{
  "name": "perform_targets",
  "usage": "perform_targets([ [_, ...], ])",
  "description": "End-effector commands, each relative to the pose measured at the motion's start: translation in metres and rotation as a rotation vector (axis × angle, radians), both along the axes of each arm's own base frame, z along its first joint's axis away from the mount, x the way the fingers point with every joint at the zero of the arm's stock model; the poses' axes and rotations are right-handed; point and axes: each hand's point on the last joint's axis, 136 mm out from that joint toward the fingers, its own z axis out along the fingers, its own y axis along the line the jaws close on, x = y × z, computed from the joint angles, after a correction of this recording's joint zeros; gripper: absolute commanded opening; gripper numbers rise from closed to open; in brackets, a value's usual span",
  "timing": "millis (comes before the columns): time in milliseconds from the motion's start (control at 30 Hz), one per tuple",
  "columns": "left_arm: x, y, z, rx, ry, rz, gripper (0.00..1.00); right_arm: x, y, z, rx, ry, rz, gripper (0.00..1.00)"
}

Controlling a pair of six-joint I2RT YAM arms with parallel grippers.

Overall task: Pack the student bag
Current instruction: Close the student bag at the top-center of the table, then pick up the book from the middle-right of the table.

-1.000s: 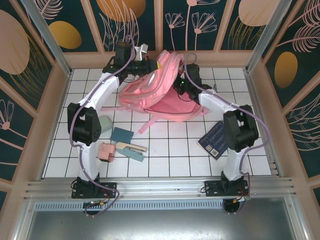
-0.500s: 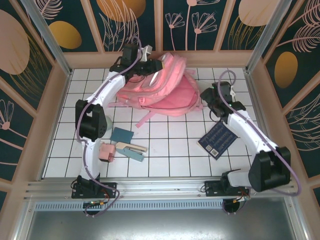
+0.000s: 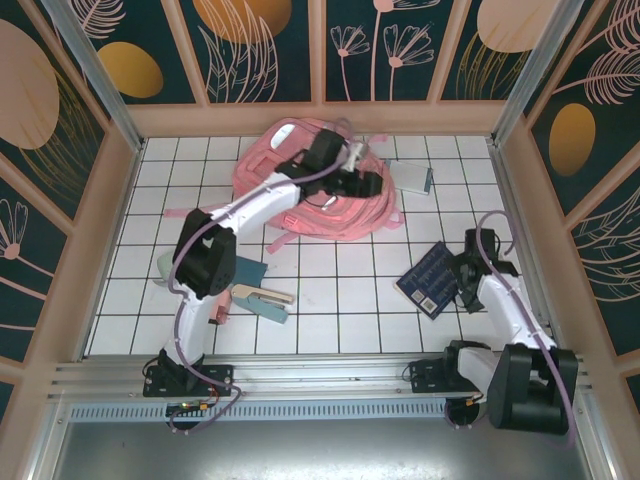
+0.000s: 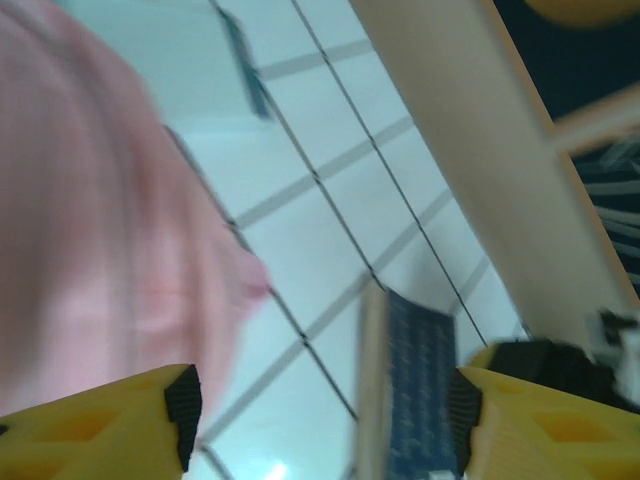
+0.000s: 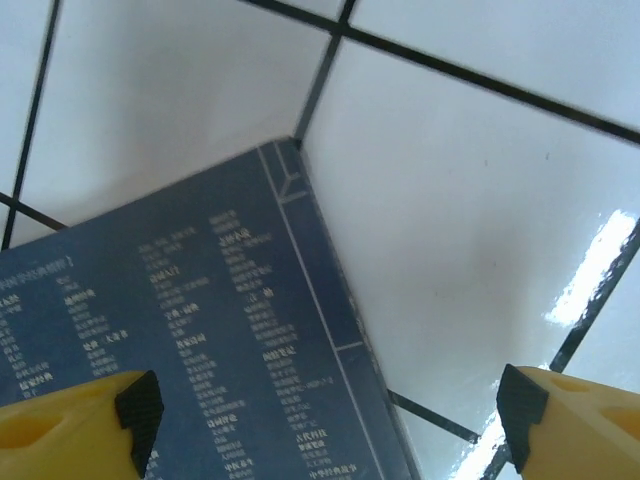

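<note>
Yellow fingers with black pads mark the left tool, whose jaws stand wide apart with nothing between them; that wrist view is blurred. It hangs over the right edge of the bag, with pink fabric just beside its left finger. The right tool also has its jaws wide and grips nothing. One finger is over the corner of a dark blue book and the other over bare tile; contact with the book cannot be told. The bag lies slumped at the far middle of the white tiled surface, and the left arm stretches across it. The book lies flat near the right side, well apart from the bag. A grey pad lies just beside the bag's right edge. A teal booklet and a pink block lie on the near left, apart from the bag.
</note>
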Motion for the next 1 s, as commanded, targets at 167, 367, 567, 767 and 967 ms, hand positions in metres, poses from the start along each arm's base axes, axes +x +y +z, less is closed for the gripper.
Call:
perform_targets([
  [167,-0.079,-0.071,-0.05,-0.014,0.12,-0.219,0.73,0.022,0.028,-0.003,0.176,-0.183,0.112,0.87],
  [367,-0.097,-0.08,-0.104,0.081,0.174,-0.249,0.76,0.026,0.03,-0.006,0.196,-0.186,0.125,0.86],
  [567,-0.12,-0.089,-0.137,0.125,0.208,-0.297,0.78,0.032,0.036,-0.007,0.233,-0.229,0.146,0.86],
  [767,-0.132,-0.097,-0.144,0.08,0.281,-0.33,0.75,0.034,0.048,-0.015,0.3,-0.248,0.173,0.85],
  [967,-0.139,-0.101,-0.149,0.055,0.338,-0.366,0.64,0.034,0.055,-0.017,0.335,-0.265,0.192,0.84],
])
